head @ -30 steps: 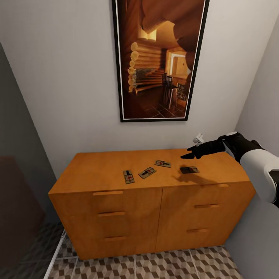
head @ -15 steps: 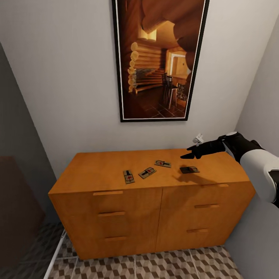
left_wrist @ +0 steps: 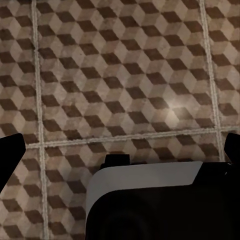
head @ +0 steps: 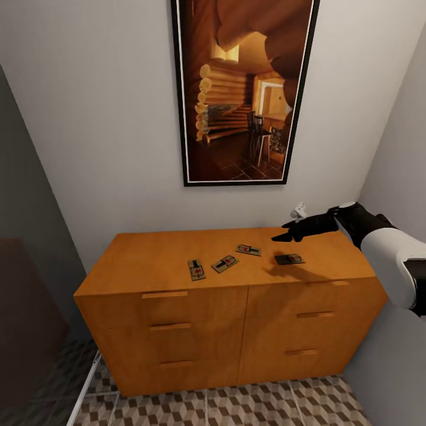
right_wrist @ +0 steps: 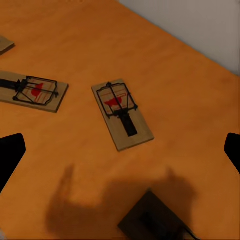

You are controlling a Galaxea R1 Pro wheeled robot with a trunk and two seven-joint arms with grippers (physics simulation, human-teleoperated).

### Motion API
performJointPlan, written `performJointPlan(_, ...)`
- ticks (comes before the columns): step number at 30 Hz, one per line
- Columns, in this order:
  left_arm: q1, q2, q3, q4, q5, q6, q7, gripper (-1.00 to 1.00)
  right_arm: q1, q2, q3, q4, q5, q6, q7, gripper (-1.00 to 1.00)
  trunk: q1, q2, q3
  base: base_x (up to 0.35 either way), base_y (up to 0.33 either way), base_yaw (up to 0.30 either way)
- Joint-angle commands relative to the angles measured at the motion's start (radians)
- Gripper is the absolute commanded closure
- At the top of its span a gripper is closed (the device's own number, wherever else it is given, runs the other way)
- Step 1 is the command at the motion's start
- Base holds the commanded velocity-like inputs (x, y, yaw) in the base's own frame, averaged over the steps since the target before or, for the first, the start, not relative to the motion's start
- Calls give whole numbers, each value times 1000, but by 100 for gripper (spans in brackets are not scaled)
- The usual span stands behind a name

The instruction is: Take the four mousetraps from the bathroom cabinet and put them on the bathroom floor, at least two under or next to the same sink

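Our right gripper point(head: 283, 236) has risen slightly and edged left since 0.5 s ago, hovering above the rightmost of the 4 traps point(head: 289, 259) on the cabinet point(head: 177, 307) top. Its fingers stand apart in the right wrist view, holding nothing. We judge the first pick is still being lined up. The left gripper point(left_wrist: 120, 155), fingers spread, faces the floor point(left_wrist: 125, 75).

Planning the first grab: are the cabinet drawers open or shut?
Shut. In the head view every drawer front on the cabinet sits flush; the four mousetraps lie on its top.
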Motion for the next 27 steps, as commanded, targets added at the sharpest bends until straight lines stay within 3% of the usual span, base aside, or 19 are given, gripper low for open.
performJointPlan(1,-1,0,-3,1,-1,-3,6,-100,0,3,8,-2,-7,10,2,-100,0,-1,-1,0,0,0)
performJointPlan(9,-1,-3,-3,4,-1,-3,6,-100,0,45,9,4,8,7,-1,-100,0,-1,-1,0,0,0)
performJointPlan(19,-1,-9,-5,6,-1,-3,6,-100,3,100,9,25,155,-37,3,-100,0,-1,-1,0,0,0)
performJointPlan(27,-1,-9,-15,6,-1,-3,6,-100,6,116,8,50,192,-88,26,-100,0,-1,-1,0,0,0)
